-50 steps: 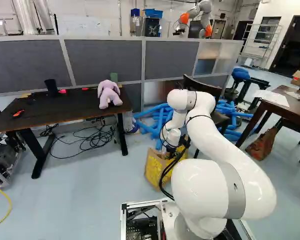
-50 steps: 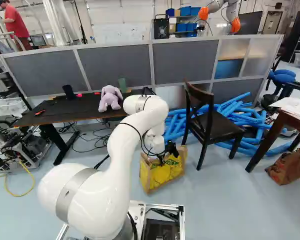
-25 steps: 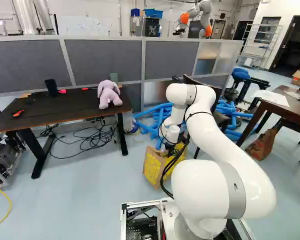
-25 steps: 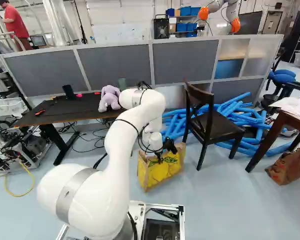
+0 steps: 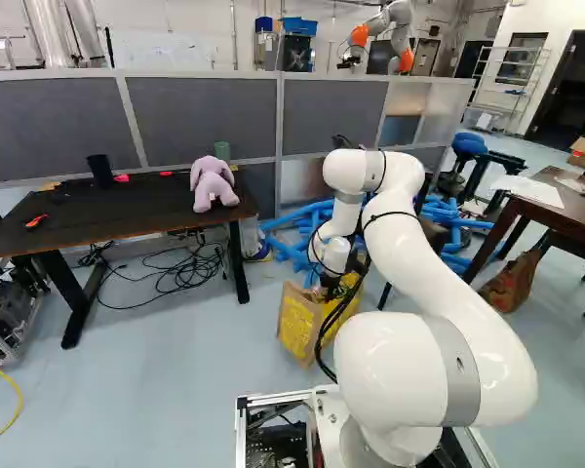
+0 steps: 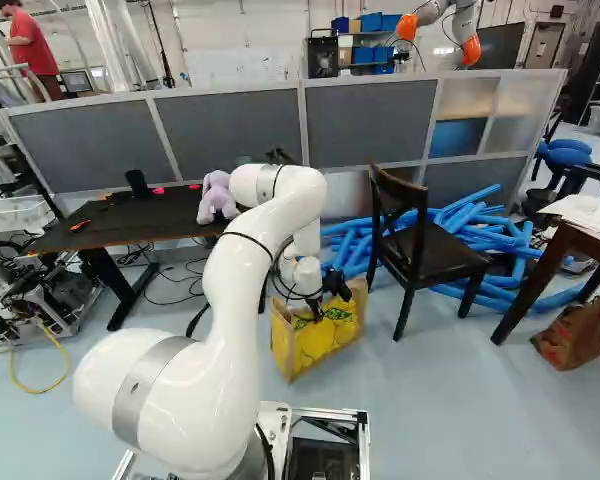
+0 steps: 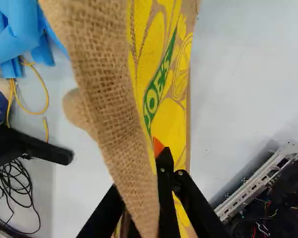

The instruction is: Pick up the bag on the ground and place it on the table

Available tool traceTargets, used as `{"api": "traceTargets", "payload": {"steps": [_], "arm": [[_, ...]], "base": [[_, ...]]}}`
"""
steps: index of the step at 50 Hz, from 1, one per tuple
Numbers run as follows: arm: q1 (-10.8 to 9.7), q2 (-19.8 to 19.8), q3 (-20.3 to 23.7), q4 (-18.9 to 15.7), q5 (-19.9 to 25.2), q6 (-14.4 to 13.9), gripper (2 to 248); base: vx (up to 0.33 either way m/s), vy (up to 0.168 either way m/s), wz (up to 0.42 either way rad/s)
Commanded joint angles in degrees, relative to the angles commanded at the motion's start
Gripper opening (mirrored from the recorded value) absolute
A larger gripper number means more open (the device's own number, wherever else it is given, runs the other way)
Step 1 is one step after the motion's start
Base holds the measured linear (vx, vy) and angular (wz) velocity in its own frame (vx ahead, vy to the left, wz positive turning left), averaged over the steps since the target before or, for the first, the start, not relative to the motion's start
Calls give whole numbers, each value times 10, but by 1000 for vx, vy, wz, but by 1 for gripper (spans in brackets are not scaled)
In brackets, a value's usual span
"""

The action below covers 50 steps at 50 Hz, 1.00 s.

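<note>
- Gripper (image 7: 161, 163): its fingers look clamped on the upper edge of the burlap bag (image 6: 330, 340), cloth pinched between them.
- Burlap bag: upright below the gripper, at twelve o'clock from the base; I cannot tell whether its bottom is clear of the floor. Best raised straight and slowly, so the soft cloth neither slips nor swings.
- Chair (image 6: 440, 252): near, at one o'clock; keep the bag off its legs.
- Table (image 5: 88, 210): towards ten or eleven o'clock. Lift the bag's bottom above its edge before swinging across, then lower well clear of the plush toy (image 5: 213, 187).
- Against a second ago, arm and bag have shifted together slightly towards eleven o'clock in the right base view.
</note>
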Motion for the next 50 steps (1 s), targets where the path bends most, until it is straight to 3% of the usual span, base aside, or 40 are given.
{"api": "traceTargets", "payload": {"steps": [50], "arm": [[5,124,131,-68,0,0,21]], "base": [[0,0,0]]}}
